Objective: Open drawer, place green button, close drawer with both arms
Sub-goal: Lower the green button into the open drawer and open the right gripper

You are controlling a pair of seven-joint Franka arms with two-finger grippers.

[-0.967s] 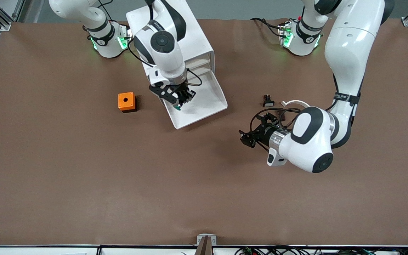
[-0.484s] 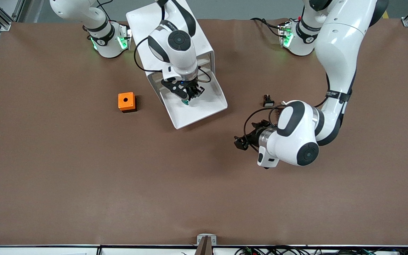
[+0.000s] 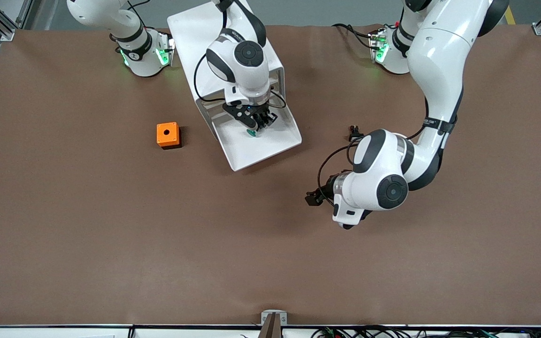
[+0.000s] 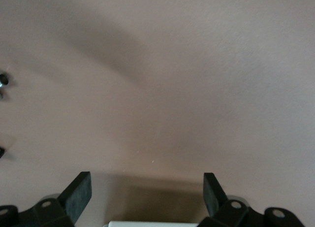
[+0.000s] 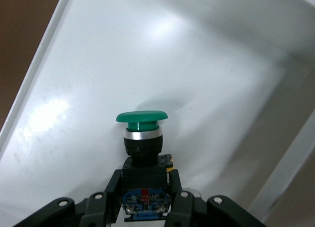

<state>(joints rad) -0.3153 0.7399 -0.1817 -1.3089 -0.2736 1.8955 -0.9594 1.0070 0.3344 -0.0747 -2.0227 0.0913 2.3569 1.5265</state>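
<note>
Right fingers [image 5: 142,197] clamped on button [image 5: 141,133]; left fingers [image 4: 78,195] spread, empty.

The front view looks steeply down from high across the brown worktop [image 3: 111,244], facing both arm bases along its upper edge and taking in the whole surface. The right wrist view sits close above the right claw [image 5: 142,207] and looks straight into the white drawer [image 5: 98,79]; the front view shares that drawer [image 3: 275,145]. The left wrist view looks out close over bare worktop [image 4: 197,64] past the spread fingers [image 4: 78,192] of the left claw [image 4: 146,195], a patch the front view also covers.
</note>
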